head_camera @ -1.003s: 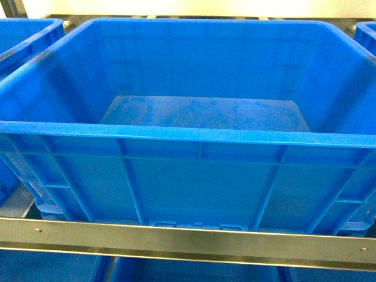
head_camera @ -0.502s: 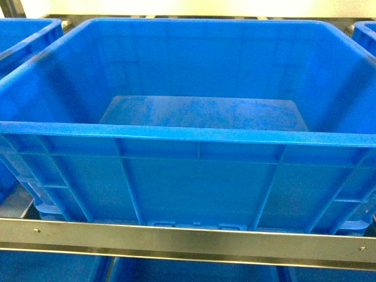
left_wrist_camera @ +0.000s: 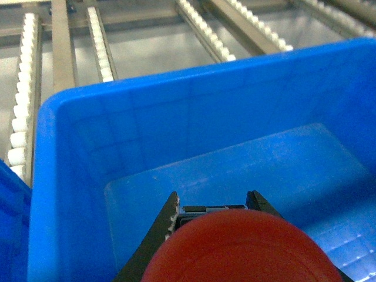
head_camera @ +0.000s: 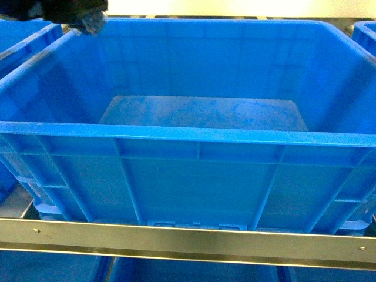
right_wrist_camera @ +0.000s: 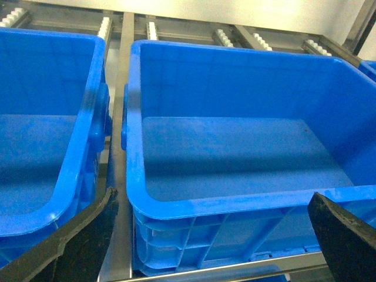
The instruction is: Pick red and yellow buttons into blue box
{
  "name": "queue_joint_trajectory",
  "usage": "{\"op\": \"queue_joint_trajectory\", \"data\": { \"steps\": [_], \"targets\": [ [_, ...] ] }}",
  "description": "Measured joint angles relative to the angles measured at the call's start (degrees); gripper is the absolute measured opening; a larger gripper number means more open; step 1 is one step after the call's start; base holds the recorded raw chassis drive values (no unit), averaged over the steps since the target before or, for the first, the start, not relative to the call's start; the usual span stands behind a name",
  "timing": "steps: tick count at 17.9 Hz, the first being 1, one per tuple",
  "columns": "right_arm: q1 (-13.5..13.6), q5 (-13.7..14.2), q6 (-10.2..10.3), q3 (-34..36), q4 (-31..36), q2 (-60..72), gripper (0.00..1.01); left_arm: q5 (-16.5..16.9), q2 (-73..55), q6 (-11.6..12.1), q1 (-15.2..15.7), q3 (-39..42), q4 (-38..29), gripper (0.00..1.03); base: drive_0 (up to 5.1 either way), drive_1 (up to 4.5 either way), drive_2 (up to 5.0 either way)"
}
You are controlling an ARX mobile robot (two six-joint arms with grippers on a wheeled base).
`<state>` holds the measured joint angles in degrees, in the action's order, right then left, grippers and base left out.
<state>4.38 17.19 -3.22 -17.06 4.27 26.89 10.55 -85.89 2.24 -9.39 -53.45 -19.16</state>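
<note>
red button (left_wrist_camera: 244, 249), cropped below, clamped in left end effector (left_wrist_camera: 214, 207) over blue box (left_wrist_camera: 53, 176); right end effector (right_wrist_camera: 217, 235) apart.

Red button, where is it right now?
The red button sits in the left gripper, at the bottom of the left wrist view, above the blue box, near its corner.

This looks like a warehouse or factory storage area. Large blue plastic crates (right_wrist_camera: 235, 117) stand side by side on a metal flow rack with rows of small white rollers (left_wrist_camera: 23, 106) between steel rails (left_wrist_camera: 61, 47). A steel crossbar (head_camera: 188, 241) with screws runs along the rack's front edge.
</note>
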Motion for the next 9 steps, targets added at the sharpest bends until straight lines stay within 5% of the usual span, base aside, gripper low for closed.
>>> {"op": "queue_joint_trajectory", "data": {
  "steps": [3, 9],
  "targets": [
    [0.00, 0.00, 0.00, 0.02, 0.00, 0.00, 0.98, -0.44, -8.98, 6.75, -1.36, -11.04, 11.87, 0.27, 0.0, 0.00, 0.0],
    [0.00, 0.00, 0.00, 0.02, 0.00, 0.00, 0.98, -0.22, -11.37, 7.89, -2.36, -12.55, 11.72, 0.79, 0.0, 0.00, 0.0]
  ]
}}
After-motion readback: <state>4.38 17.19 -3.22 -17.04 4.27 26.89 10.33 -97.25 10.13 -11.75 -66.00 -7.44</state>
